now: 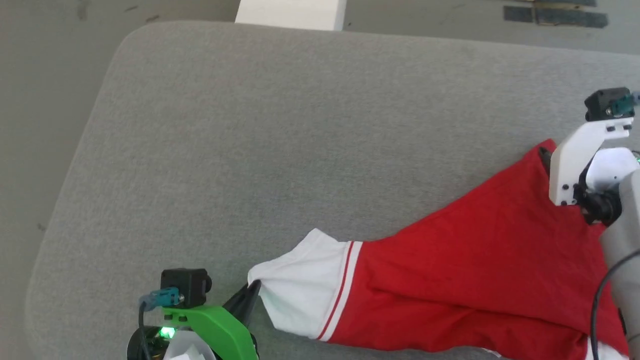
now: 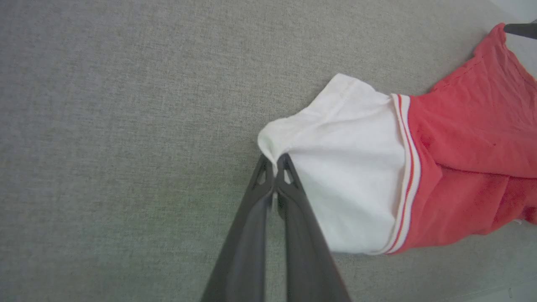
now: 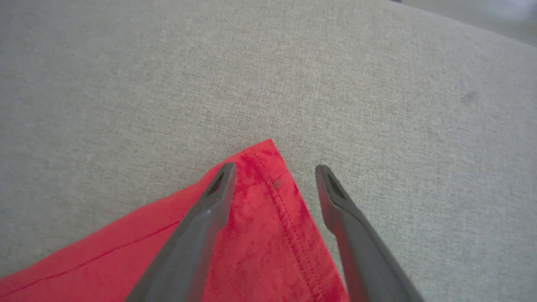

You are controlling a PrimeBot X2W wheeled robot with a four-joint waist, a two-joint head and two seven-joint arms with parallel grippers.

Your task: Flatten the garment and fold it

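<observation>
Grey woven fabric covers the counter (image 1: 250, 125), which has a rounded corner. The garment (image 1: 475, 260) lies on it as a long, creased red band with two folds running along its length. Its white sleeve (image 1: 305, 285), edged with thin red stripes (image 1: 345, 290), forms one end, and a pointed red hem corner (image 3: 268, 167) forms the other.

At the sleeve end, the left pincer (image 2: 275, 161) is closed on the sleeve's edge, with white cloth bunched between its tips. At the hem corner, the right pincer (image 3: 275, 167) stands wide open, gripping nothing. One finger (image 3: 218, 188) is over the red cloth and the other (image 3: 331, 193) over bare counter just beside it. Whether either touches down cannot be told.

Beyond the garment, the counter is bare grey. Past its far edge are a white block (image 1: 291, 14) and a dull floor (image 1: 50, 75) with dark strips (image 1: 555, 15).
</observation>
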